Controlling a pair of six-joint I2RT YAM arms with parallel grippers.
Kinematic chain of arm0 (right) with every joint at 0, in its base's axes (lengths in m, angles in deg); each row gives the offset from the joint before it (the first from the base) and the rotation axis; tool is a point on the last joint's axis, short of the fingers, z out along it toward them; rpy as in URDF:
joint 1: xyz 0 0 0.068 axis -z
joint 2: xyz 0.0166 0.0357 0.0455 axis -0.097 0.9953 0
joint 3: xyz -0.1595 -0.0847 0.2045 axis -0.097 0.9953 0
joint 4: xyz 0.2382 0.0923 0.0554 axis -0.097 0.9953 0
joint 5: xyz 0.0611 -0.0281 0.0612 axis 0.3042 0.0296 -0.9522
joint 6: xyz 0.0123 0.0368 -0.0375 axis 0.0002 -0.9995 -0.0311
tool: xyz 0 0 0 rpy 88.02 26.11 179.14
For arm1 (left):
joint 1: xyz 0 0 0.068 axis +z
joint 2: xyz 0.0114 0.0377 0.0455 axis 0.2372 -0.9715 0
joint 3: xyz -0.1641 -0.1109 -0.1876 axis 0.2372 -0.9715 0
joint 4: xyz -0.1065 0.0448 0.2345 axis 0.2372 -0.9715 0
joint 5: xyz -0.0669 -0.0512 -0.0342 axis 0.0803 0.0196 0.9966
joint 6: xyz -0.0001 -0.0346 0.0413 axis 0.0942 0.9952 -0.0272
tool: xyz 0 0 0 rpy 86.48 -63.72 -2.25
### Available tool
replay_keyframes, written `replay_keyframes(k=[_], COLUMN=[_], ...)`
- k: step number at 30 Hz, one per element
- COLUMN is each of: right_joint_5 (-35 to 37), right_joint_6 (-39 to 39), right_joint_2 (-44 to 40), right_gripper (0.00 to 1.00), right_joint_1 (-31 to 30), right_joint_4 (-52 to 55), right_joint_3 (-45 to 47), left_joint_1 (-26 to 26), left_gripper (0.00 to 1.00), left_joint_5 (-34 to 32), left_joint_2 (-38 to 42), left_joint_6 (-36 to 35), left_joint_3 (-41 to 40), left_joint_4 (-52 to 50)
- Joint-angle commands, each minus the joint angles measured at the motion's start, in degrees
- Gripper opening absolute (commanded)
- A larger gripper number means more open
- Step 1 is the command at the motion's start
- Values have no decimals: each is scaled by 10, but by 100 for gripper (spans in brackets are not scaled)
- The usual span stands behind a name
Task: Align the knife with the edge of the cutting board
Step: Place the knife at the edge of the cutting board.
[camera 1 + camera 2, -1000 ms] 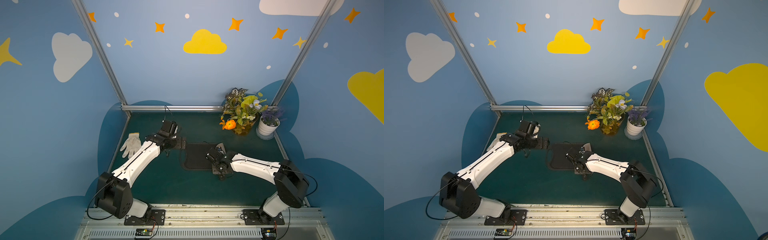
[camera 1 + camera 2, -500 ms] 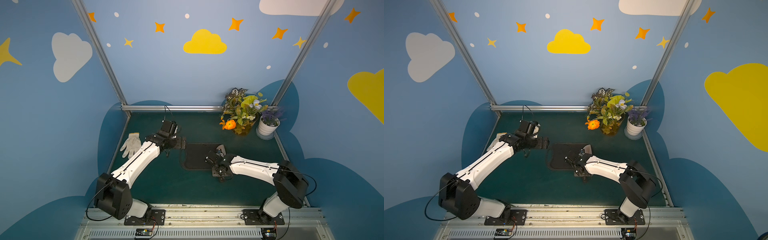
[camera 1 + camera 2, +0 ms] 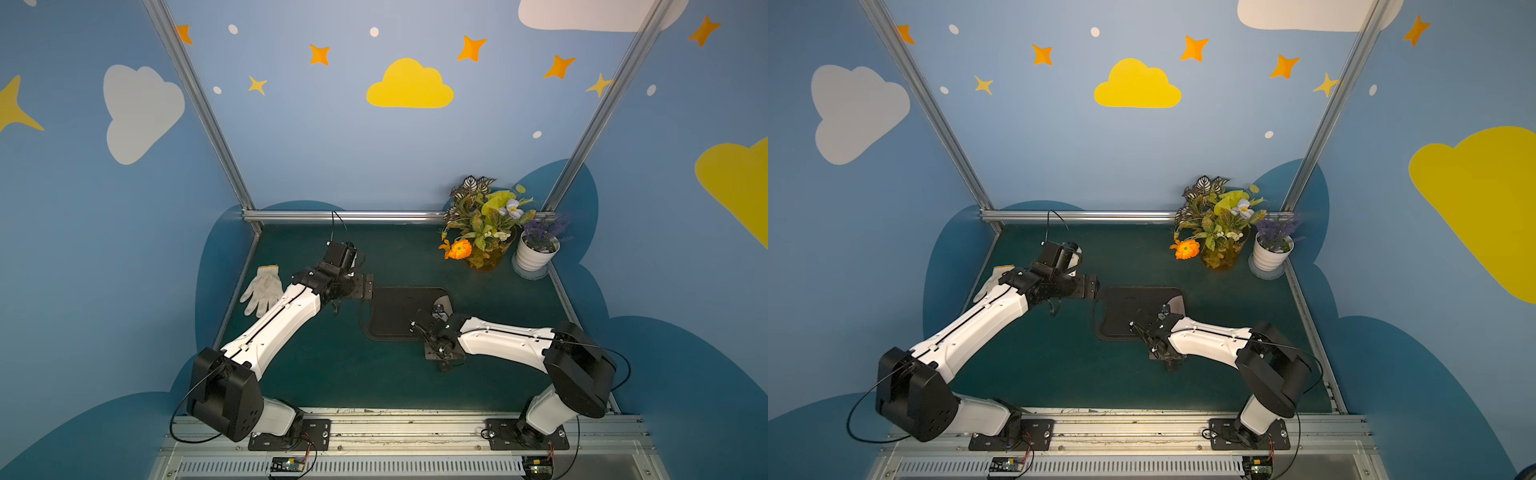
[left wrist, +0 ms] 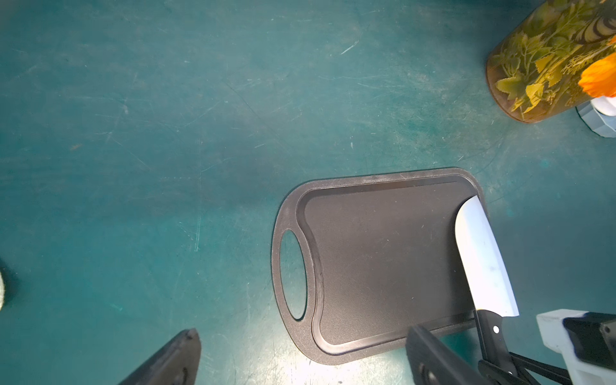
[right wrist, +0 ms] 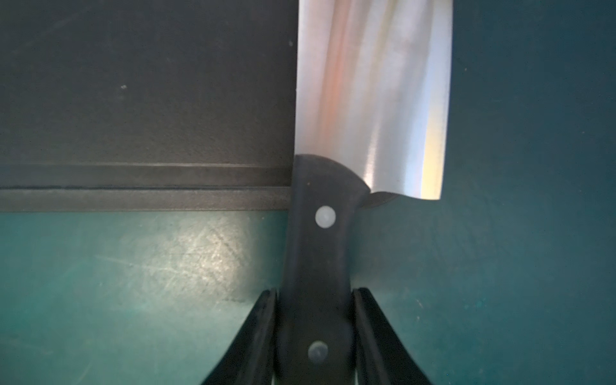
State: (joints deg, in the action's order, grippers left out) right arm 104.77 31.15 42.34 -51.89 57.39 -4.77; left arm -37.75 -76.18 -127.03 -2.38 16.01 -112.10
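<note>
Right gripper (image 5: 315, 295) clamped on the knife (image 5: 370, 100) handle. Blade lies along the cutting board (image 5: 133, 83) end opposite the hole, partly past its rim. Stiff, prob. blade-heavy, slick steel, so grip the handle near the blade. Left gripper (image 4: 303, 330) spread wide, empty.

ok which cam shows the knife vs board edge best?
Left wrist: whole blade of the knife over the end of the cutting board opposite its hole, slightly skewed. Right wrist: close-up, right gripper shut on the handle, blade cropped. Both top views: grey sliver only, right arm hides the rest.
</note>
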Motion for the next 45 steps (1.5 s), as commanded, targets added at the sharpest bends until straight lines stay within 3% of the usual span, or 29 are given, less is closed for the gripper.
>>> replay_keyframes(k=[1, 13, 20, 28, 36, 45], right_joint_5=[21, 25, 22, 12, 9, -2], right_joint_6=[-9, -10, -8, -6, -6, -10], right_joint_2=[9, 45, 40, 15, -6, -39], right_gripper=[0, 1, 22, 35, 62, 62], right_joint_1=[-6, -7, -8, -7, -7, -8], right_joint_4=[-6, -12, -18, -33, -40, -57], right_joint_3=[-5, -7, -2, 15, 31, 59], left_joint_1=[-3, -4, -4, -4, -5, -4], left_gripper=[100, 100, 100, 100, 100, 100], left_joint_5=[-10, -15, -16, -19, -21, -24], left_joint_2=[12, 11, 10, 10, 10, 9], left_joint_6=[-9, -9, -11, -11, -13, -13], left_joint_3=[-2, -1, 0, 0, 1, 1], left_joint_4=[-14, -16, -16, -17, -17, -18])
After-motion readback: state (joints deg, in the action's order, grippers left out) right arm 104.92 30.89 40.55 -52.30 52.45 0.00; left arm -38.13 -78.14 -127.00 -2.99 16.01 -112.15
